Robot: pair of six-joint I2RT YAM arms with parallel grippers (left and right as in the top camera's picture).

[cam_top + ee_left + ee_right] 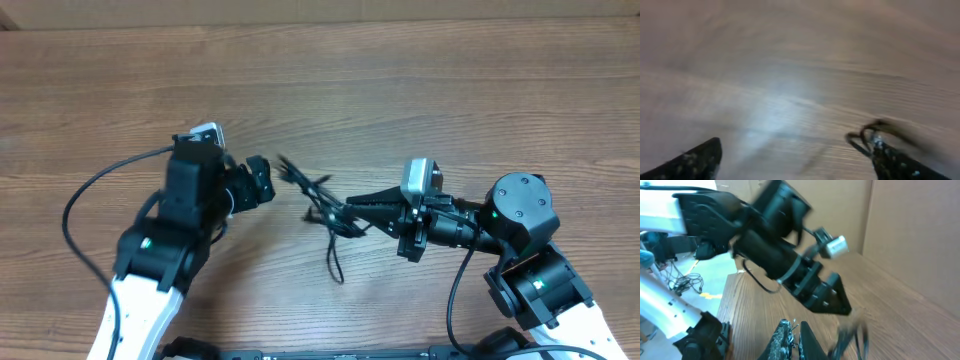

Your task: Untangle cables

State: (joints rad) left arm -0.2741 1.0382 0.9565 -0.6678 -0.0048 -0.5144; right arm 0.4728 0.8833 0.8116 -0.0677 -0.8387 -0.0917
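Observation:
The cables [322,212] are a small tangle of thin black cords held above the wooden table [420,90], with one tail [335,265] trailing toward the front. My right gripper [348,207] reaches in from the right and is shut on the tangle. In the right wrist view, thin strands show between its closed fingers [785,339], and a blurred cable loop [850,335] hangs beside them. My left gripper [278,180] stands open just left of the tangle. In the blurred left wrist view, a cable loop [862,139] lies at the tip of one of its fingers [900,165].
A thick black arm cable [75,200] loops out on the left of the left arm. In the right wrist view the left arm's gripper [825,295] hangs close ahead, with a cardboard wall [910,240] beyond the table.

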